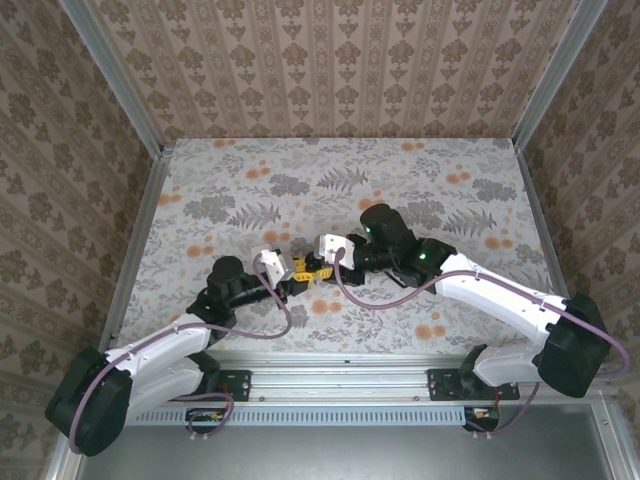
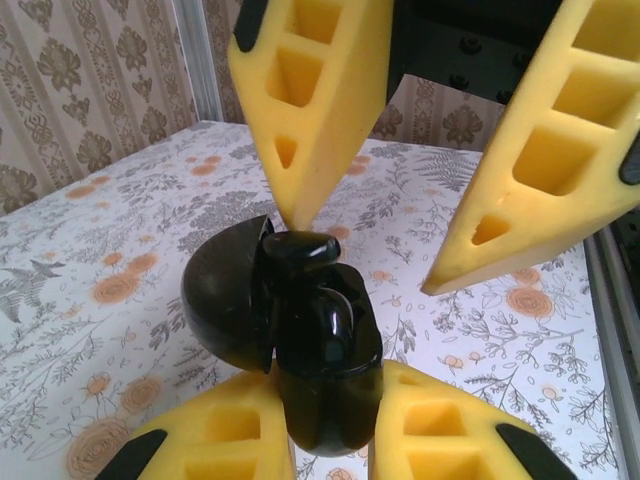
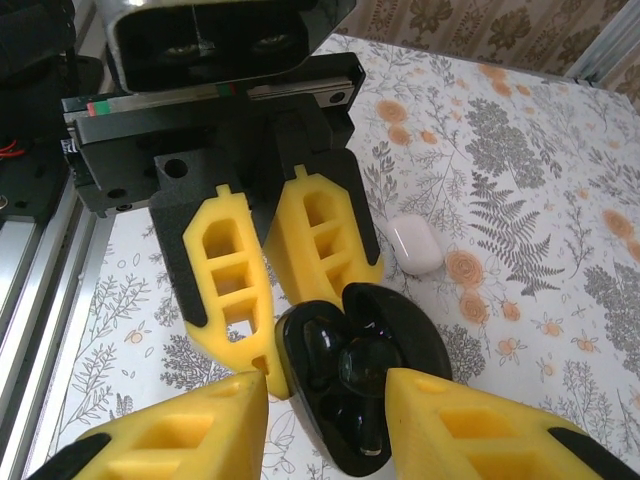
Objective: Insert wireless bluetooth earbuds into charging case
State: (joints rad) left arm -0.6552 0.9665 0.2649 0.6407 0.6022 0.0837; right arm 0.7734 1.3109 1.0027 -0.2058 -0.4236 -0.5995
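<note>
Floral-patterned worktop (image 1: pixel 300 170) is carrying the whole scene, with wallpapered panels standing round it.

Left arm (image 1: pixel 170 350) and right arm (image 1: pixel 500 290) are reaching inward from the near edge. They are meeting nose to nose near the middle of the worktop.

Left end effector (image 2: pixel 325 385) is clenching a black glossy hinged shell (image 2: pixel 300 330). Its yellow fingers (image 2: pixel 220 430) are pressing the shell's lower body from both sides. The shell is sitting open, its domed lid swinging out to the left in the left wrist view.

Right end effector (image 3: pixel 330 385) is standing released, fingers partly open. In the left wrist view one of its fingertips is touching the top of the shell and the other is hanging clear to the side. In the right wrist view the shell is lying between its two yellow fingers (image 3: pixel 480 430).

Charging case (image 3: pixel 415 243), a small white glossy pebble, is lying closed on the worktop. It is resting just beyond the black shell and beside the left end effector's fingers. Neither end effector is touching it.
</note>
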